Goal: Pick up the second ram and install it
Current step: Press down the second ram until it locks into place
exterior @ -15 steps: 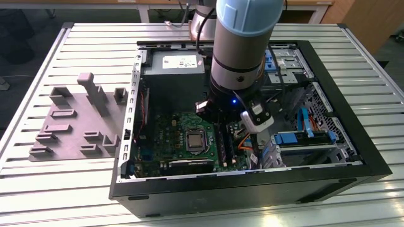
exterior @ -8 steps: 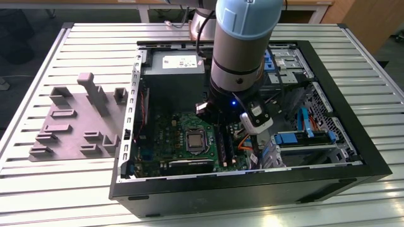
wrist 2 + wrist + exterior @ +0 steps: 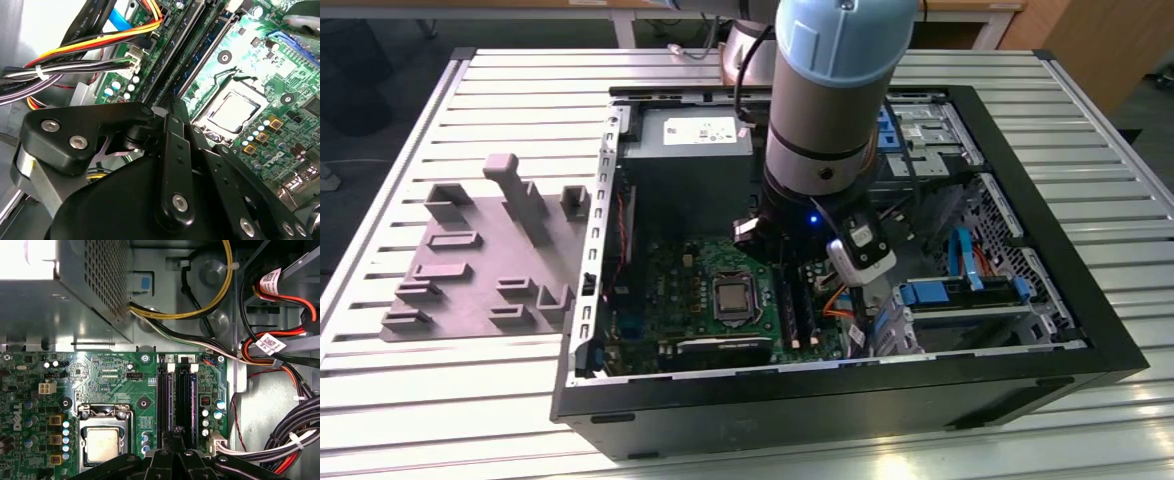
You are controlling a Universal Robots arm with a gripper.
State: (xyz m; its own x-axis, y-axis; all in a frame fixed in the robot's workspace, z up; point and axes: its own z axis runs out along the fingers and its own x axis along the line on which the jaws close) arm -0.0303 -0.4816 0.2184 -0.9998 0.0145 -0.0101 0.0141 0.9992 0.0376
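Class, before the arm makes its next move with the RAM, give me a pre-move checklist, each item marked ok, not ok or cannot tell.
1. End effector over the memory slots: ok.
2. Second ram in the end effector: cannot tell.
3. Fingers aligned with the slots' length: ok in both wrist views.
4. Cable bundle clear of the slots: ok.
5. Slot end latches open: cannot tell.

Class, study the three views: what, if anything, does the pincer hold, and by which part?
It cannot be told. The pincer sits low over the memory slots of the motherboard, its tips hiding any hold.
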